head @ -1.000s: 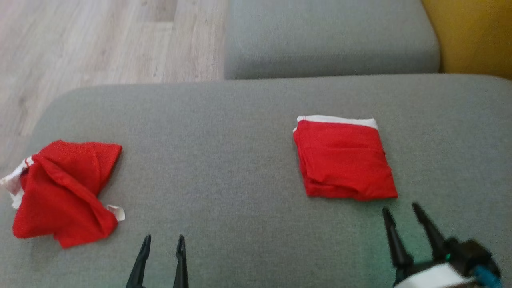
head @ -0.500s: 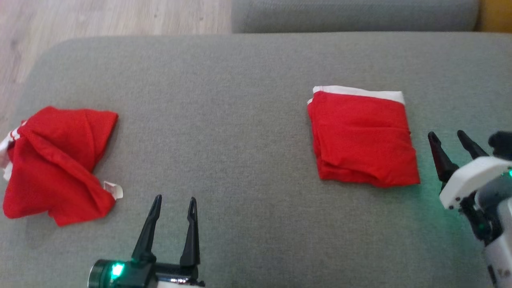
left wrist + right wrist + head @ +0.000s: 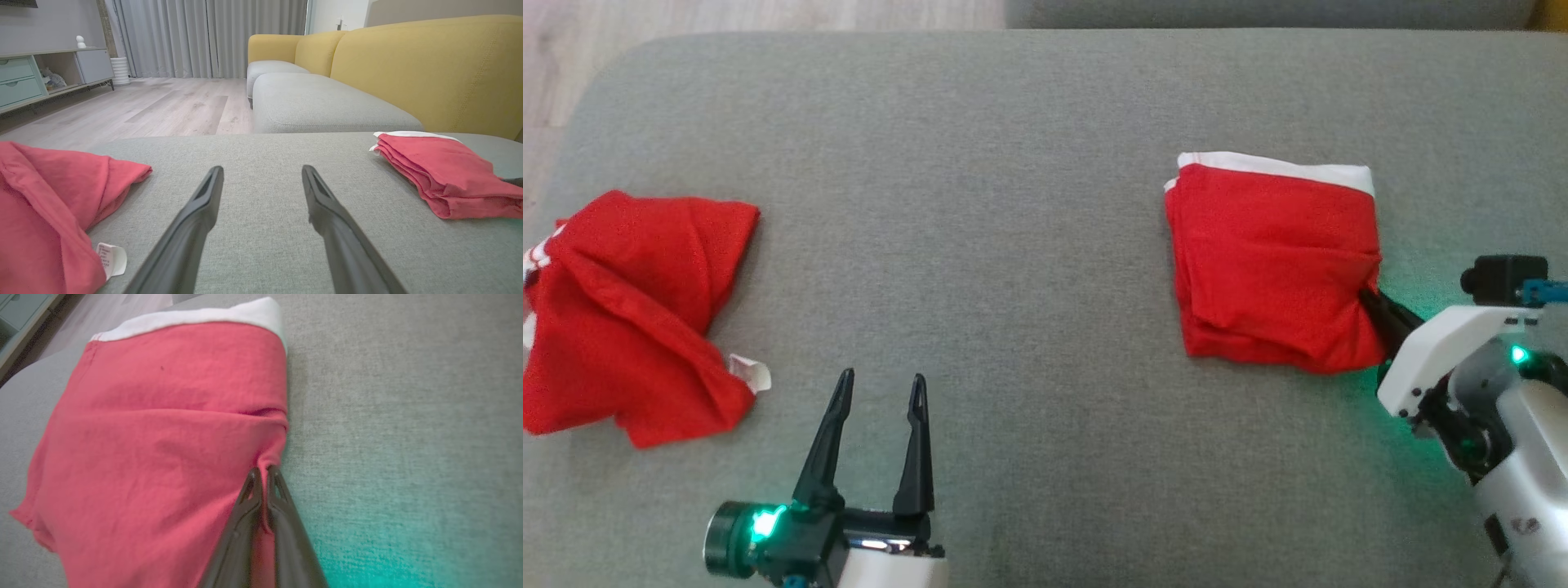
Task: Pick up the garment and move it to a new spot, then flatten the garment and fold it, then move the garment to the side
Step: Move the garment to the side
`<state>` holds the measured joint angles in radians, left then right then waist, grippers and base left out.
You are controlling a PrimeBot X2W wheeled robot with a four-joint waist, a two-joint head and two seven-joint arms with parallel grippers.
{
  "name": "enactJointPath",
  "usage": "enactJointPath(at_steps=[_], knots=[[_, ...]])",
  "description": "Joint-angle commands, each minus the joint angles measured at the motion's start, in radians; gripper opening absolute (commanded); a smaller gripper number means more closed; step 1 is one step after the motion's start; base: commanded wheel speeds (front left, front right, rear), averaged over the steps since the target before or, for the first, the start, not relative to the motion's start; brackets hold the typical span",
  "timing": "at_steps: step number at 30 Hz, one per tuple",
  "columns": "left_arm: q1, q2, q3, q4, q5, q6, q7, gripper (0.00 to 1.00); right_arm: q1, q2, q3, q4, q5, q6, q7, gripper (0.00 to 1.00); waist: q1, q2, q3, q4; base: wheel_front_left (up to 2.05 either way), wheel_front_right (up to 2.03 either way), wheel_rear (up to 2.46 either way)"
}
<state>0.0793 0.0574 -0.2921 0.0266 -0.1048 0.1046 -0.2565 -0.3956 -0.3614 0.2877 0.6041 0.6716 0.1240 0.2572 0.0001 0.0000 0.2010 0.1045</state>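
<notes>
A folded red garment (image 3: 1274, 261) with a white band along its far edge lies on the right of the grey cushion (image 3: 1013, 204). My right gripper (image 3: 1372, 300) is shut on the garment's right edge; in the right wrist view the fingers (image 3: 261, 475) pinch a fold of the red cloth (image 3: 163, 449). A second, crumpled red garment (image 3: 621, 310) with a white label lies at the far left. My left gripper (image 3: 880, 384) stands open near the front, between the two garments, holding nothing. In the left wrist view its gripper (image 3: 261, 173) points across the cushion, with the folded garment (image 3: 441, 175) to its right.
The grey cushion's left edge drops to a wooden floor (image 3: 155, 106). Behind it stand another grey seat (image 3: 318, 106) and a yellow sofa back (image 3: 429, 65). A cabinet (image 3: 32, 73) and curtains stand far across the room.
The head camera tilted down. My right gripper moved in from beside the folded garment and shut on its right edge. The left gripper stays open.
</notes>
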Motion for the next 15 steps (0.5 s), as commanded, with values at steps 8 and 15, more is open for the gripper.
enactJointPath(at_steps=[8,15], knots=[[-0.057,-0.007,0.033,-0.045,0.001,-0.002,-0.005,1.00,-0.093,-0.142,0.041,-0.025,0.021,0.007,-0.068,0.00,-0.0001,0.0000,0.067,-0.073,0.00,0.00,0.00],[-0.099,-0.007,0.039,-0.055,0.013,-0.015,-0.005,1.00,-0.132,-0.268,-0.014,-0.035,0.008,0.007,-0.064,0.00,-0.0001,0.0000,0.147,-0.135,0.00,0.00,0.00]])
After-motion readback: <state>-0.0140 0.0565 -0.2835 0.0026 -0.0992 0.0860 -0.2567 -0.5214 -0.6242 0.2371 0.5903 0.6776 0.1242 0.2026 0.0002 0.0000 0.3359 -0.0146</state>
